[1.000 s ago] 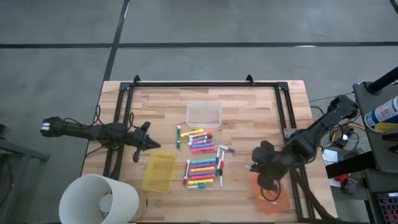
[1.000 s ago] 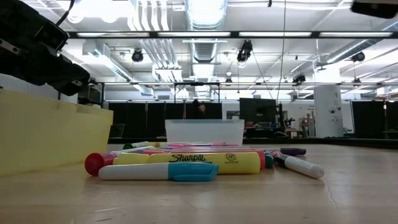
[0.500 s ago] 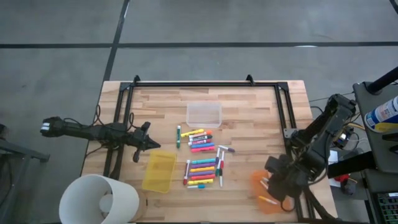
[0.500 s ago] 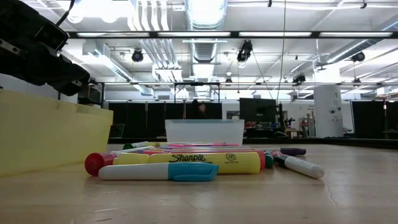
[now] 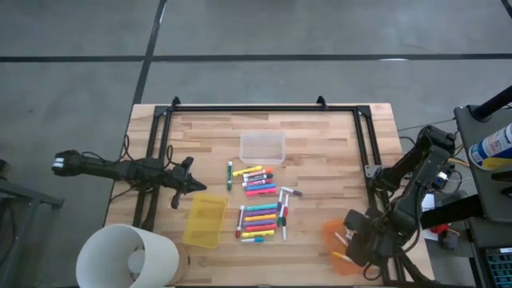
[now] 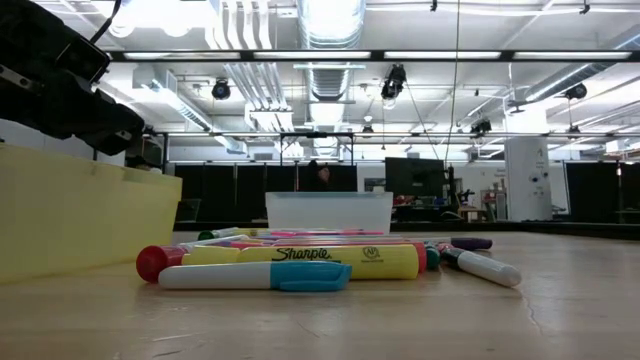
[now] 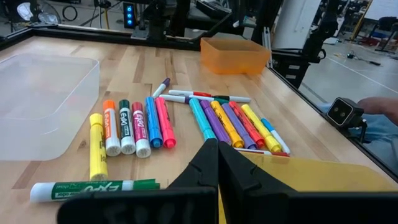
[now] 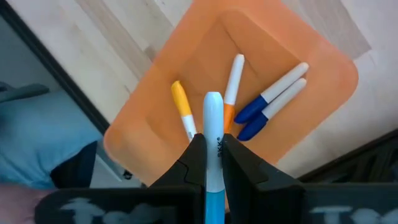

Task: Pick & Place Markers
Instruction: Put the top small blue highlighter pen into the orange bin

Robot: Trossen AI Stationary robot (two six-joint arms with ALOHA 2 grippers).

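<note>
Many coloured markers [image 5: 260, 204] lie side by side in the middle of the wooden table, also seen in the left wrist view [image 7: 186, 121]. My right gripper [image 5: 356, 240] hangs over the orange bin [image 5: 336, 236] at the near right, shut on a white marker with a light-blue end [image 8: 212, 124]. Several markers with orange and blue caps [image 8: 267, 102] lie in that bin [image 8: 311, 50]. My left gripper [image 5: 200, 187] waits shut at the table's left, low over the wood and pointing at the markers. My right gripper pinches the white barrel [image 8: 212, 140] of the marker between its two fingers [image 8: 194, 155]. The fingers point down from above and the marker lies along them. Its white end sticks out past the fingertips and its blue end lies back between them. It hangs clear above the orange bin.
A clear bin [image 5: 262, 147] stands behind the markers and a yellow bin [image 5: 205, 221] to their near left. A white cylinder [image 5: 128, 256] stands off the near left corner. A black frame [image 5: 264, 108] runs along the table's far and side edges.
My right gripper has carried the marker toward the table's near right corner, from beside the orange bin to above it. It has sunk a little and its wrist has rolled. It has stayed shut on the marker.
</note>
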